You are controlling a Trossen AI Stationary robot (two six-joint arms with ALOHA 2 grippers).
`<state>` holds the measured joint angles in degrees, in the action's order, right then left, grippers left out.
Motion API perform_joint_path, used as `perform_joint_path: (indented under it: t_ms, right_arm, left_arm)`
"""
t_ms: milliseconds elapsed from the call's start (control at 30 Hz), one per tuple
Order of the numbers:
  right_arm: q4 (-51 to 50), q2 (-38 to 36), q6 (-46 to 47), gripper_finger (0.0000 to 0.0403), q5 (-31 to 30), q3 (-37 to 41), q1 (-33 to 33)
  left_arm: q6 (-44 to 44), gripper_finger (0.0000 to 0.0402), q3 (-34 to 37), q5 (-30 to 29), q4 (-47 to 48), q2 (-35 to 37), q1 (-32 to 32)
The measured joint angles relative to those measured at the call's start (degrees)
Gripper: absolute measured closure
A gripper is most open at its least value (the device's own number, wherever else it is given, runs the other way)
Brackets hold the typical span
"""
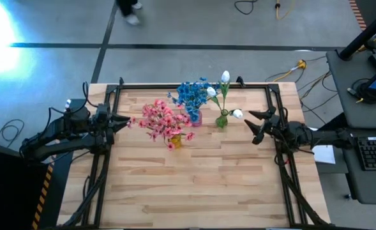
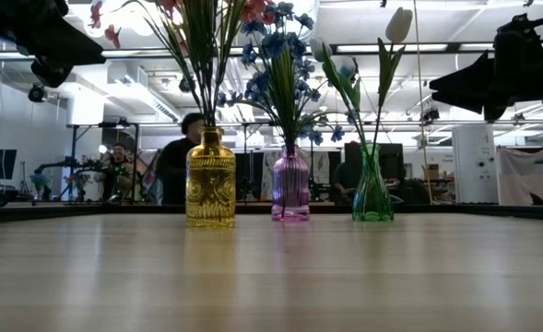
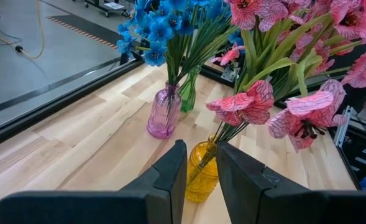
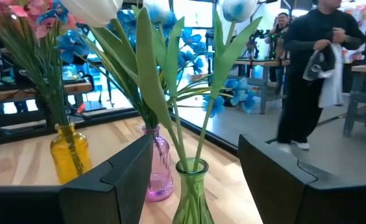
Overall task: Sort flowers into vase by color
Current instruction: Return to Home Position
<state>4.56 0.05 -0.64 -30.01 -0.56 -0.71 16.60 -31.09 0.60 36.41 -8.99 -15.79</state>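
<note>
Left gripper (image 1: pixel 127 121) is hovering near the table's (image 1: pixel 194 185) left edge, fingers narrowly apart, empty. Pink flowers (image 1: pixel 162 120) are standing in the yellow vase (image 1: pixel 175 142), blue flowers (image 1: pixel 191 94) in the purple vase (image 1: pixel 196 119), white flowers (image 1: pixel 225 77) in the green vase (image 1: pixel 221 120). Right gripper (image 1: pixel 250 126) is hovering near the green vase, fingers wide, empty.

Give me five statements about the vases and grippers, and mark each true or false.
1. The pink flowers stand in the yellow vase. True.
2. The purple vase stands between the yellow vase and the green vase. True.
3. The blue flowers stand in the green vase. False: they are in the purple vase; the green vase holds the white flowers.
4. The right gripper holds a white flower. False: it is open and empty, beside the green vase.
5. The left gripper is open and holds nothing. True.
</note>
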Motion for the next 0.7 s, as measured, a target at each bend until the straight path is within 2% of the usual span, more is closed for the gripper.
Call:
perform_joint_path:
  t_ms: [700]
  right_arm:
    - [0.23,2.27,0.08,0.0174,0.01,-0.04,0.0]
  left_arm:
    - [0.0,0.0327,0.0,-0.02,-0.01,0.02,0.0]
